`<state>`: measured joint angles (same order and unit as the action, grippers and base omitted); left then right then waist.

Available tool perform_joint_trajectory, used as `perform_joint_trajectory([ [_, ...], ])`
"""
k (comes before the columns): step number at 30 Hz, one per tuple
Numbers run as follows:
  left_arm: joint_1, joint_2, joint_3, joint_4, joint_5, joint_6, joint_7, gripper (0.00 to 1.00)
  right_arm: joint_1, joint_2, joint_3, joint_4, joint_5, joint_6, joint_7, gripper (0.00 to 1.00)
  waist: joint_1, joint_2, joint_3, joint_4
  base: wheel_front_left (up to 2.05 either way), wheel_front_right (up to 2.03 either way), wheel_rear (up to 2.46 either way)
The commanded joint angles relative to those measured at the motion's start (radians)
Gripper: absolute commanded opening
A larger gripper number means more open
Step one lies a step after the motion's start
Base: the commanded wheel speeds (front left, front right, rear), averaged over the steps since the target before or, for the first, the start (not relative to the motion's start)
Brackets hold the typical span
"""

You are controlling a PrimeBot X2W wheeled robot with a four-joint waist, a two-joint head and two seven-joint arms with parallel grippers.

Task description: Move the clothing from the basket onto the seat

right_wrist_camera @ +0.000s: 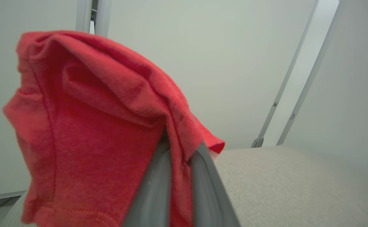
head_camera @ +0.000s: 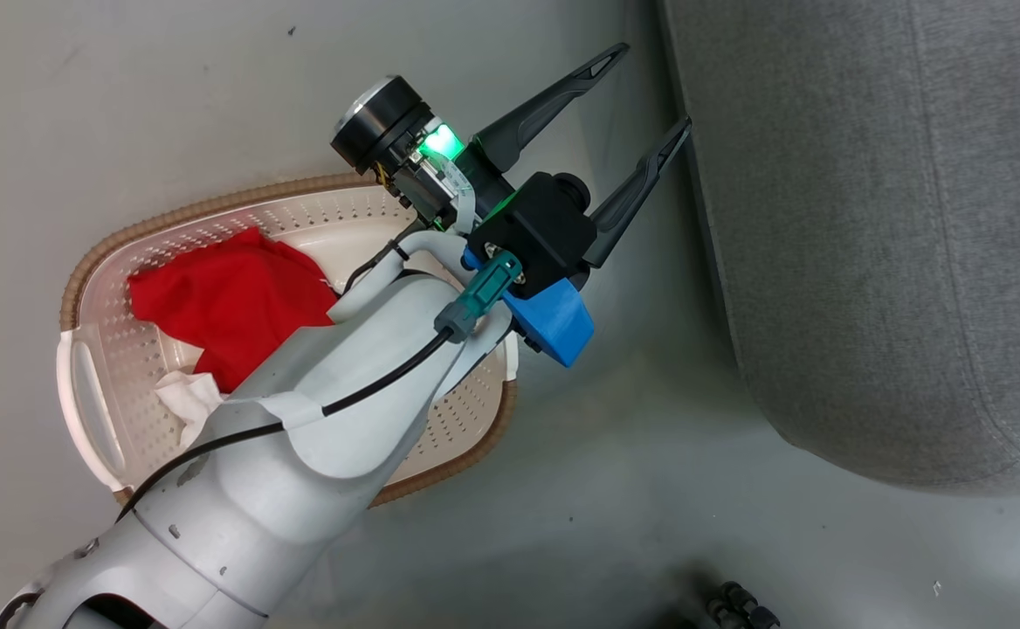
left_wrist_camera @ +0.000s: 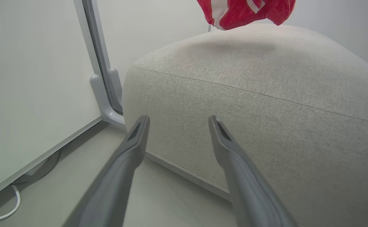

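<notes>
While the left tool [head_camera: 650, 92] hangs over the floor [head_camera: 213, 87] in the gap between the basket [head_camera: 91, 384] and the seat [head_camera: 868, 218], its two dark fingers are spread wide with nothing between them. From the left wrist camera that tool [left_wrist_camera: 178, 119] points straight at the seat's [left_wrist_camera: 250, 94] upright side, just below the stitched seam.

Over on the other arm, the right tool [right_wrist_camera: 184, 148] is pinched tight on the red and white garment [right_wrist_camera: 92, 126], fabric caught between the fingers and bunched up over their tips. Beyond it lies the top of the seat [right_wrist_camera: 281, 176]. The left wrist camera catches that garment [left_wrist_camera: 244, 11] hanging just above the seat's top edge, white trim showing; whether it touches the cushion, I cannot tell.

Down in the basket, the plain red garment [head_camera: 230, 297] lies crumpled toward the handle end, near the brown-trimmed rim, partly hidden by the pale left forearm [head_camera: 318, 419]. The basket itself sits on the floor near the seat's side, not touching it.
</notes>
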<state>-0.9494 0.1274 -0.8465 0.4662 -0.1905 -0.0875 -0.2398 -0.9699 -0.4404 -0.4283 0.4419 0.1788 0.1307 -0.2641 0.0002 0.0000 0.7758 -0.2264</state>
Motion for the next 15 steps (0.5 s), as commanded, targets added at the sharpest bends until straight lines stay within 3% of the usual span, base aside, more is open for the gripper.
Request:
perform_joint_trajectory([
  [1,-0.016,0.003,0.000,-0.004,0.008,0.007,-0.007,1.00,0.015,0.008,-0.008,0.024,0.005,0.000,-0.001,0.00,-0.0002,0.0000,0.012,0.010,0.00,0.00,0.00],
  [12,-0.016,0.002,-0.006,0.007,-0.010,0.009,-0.015,1.00,0.131,0.074,-0.005,0.233,0.012,0.000,-0.001,0.00,-0.0002,0.0000,-0.009,0.011,0.00,0.00,0.00],
  [13,-0.012,0.004,-0.007,0.009,-0.011,0.010,-0.015,1.00,0.135,0.076,-0.008,0.239,0.015,0.000,-0.001,0.14,-0.0002,0.0000,-0.013,0.010,0.00,0.00,0.00],
  [14,-0.008,0.005,-0.007,0.011,-0.011,0.012,-0.017,1.00,0.140,0.077,-0.012,0.239,0.018,0.000,-0.001,0.49,-0.0002,0.0000,-0.018,0.009,0.00,0.00,0.00],
  [15,-0.003,0.005,-0.008,0.012,-0.013,0.012,-0.018,1.00,0.145,0.080,-0.015,0.236,0.018,0.000,-0.001,1.00,-0.0002,0.0000,-0.024,0.009,0.00,0.00,0.00],
])
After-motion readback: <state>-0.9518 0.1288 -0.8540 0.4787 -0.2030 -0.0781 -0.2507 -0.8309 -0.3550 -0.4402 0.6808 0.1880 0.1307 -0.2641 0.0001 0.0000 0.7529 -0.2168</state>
